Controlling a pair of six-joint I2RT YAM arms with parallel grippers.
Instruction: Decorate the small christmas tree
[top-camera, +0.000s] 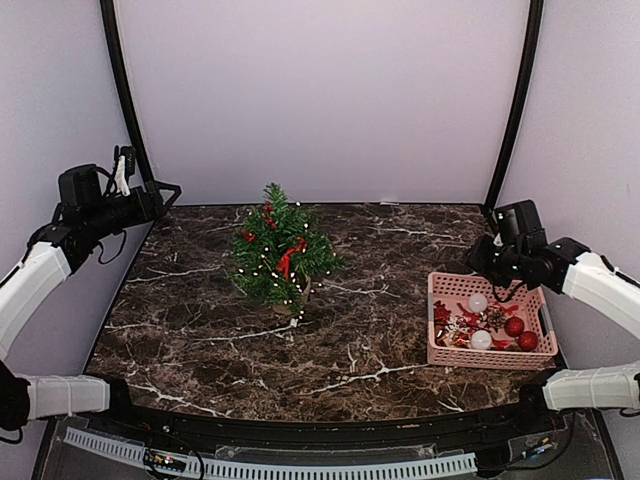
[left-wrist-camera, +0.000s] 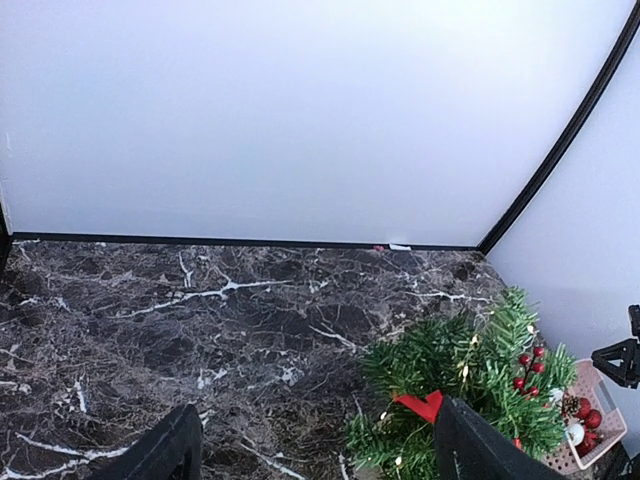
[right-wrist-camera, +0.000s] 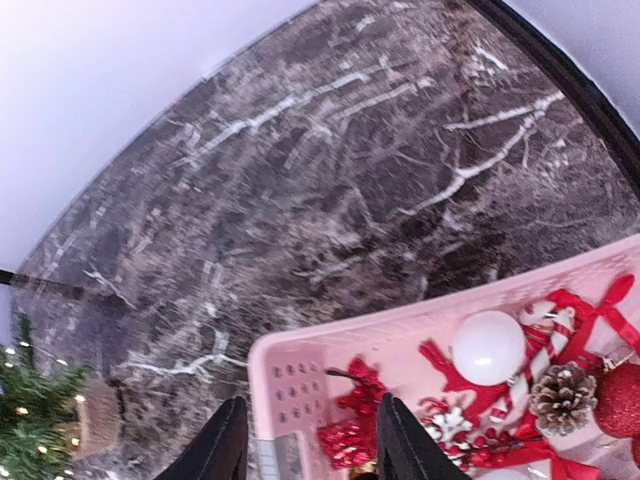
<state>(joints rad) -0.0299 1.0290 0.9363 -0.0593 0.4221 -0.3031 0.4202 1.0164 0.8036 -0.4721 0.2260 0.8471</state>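
The right pincer (right-wrist-camera: 310, 445) hovers half-open, empty, over a corner of the pink basket (right-wrist-camera: 400, 318); closing here would meet only air. The left pincer (left-wrist-camera: 315, 455) hangs wide open, empty.

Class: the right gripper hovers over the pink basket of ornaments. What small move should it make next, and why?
Probably lower the right gripper straight down onto the red berry sprig in the pink basket. Its jaws stand apart with nothing held, the sprig lies just below and between them, and an ornament must be picked before anything can go onto the small christmas tree.
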